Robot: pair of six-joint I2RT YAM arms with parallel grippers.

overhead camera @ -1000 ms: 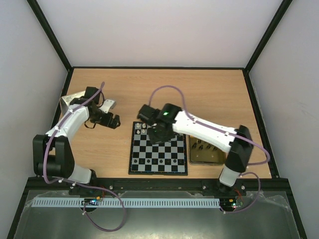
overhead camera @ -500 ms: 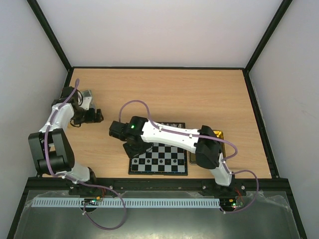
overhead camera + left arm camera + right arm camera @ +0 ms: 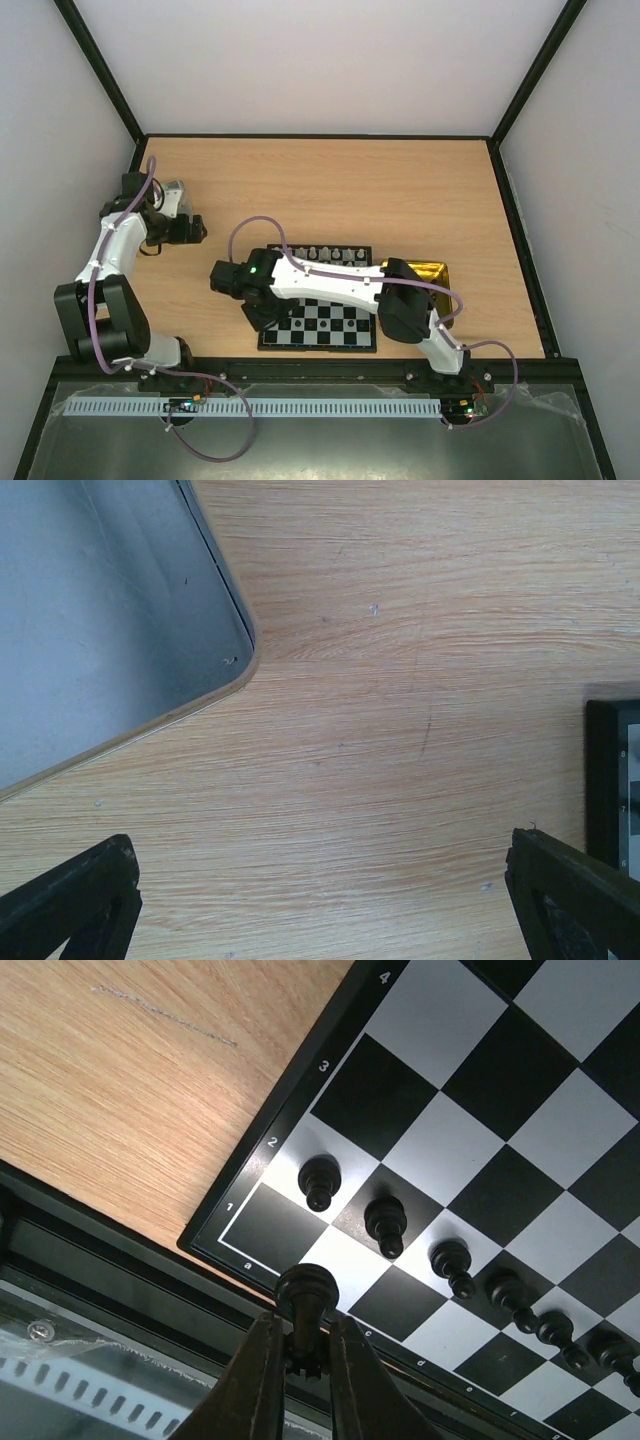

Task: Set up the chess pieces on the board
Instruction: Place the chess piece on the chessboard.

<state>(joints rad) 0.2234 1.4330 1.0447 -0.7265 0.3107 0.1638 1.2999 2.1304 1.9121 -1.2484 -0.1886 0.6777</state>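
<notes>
the small flat square chessboard (image 3: 450,1110) is checked black and white inside a thin black border with white numerals, with a row of glossy black pawns (image 3: 385,1225) on its near checks, one more black notch-headed piece (image 3: 306,1295) over its near corner and pale pieces (image 3: 330,252) along its far edge. the wooden table (image 3: 420,180) around the board is light oak grain; the shallow metal tin (image 3: 428,270) right of it is gold, and the flat tin lid (image 3: 100,610) far left of it is silver-grey.

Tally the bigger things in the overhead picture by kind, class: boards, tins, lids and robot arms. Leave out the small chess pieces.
Chessboard: 1
Gold tin: 1
Silver lid: 1
Robot arms: 2
Total: 5
</notes>
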